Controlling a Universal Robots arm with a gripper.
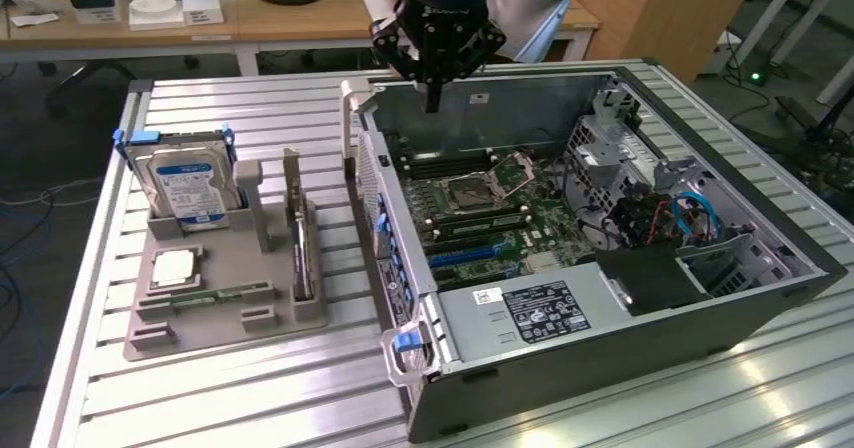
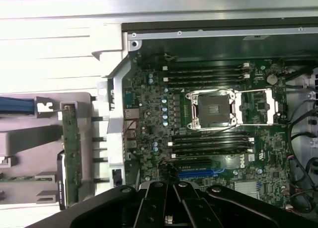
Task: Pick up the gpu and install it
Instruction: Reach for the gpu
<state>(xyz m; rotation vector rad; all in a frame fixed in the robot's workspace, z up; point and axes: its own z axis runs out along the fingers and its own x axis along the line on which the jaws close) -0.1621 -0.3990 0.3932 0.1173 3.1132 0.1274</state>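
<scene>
The gpu [image 1: 303,260] is a thin green card standing on edge in a slot of the grey holder tray [image 1: 220,318], at the exterior view's left of the open computer case [image 1: 627,298]. In the wrist view the gpu [image 2: 71,153] appears edge-on beside the case wall. My gripper [image 1: 433,103] hangs high over the far end of the case, well away from the gpu. Its fingers are shut together with nothing between them. In the wrist view the gripper [image 2: 170,187] sits above the motherboard [image 2: 149,118], near a blue expansion slot [image 2: 201,173].
A hard drive [image 1: 187,190] with a blue-white label stands at the tray's far end. A processor chip [image 1: 174,268] and a green memory stick [image 1: 214,295] lie in the tray. Inside the case are the processor socket [image 2: 216,109], memory slots and cables [image 1: 667,218]. A desk [image 1: 160,18] stands behind.
</scene>
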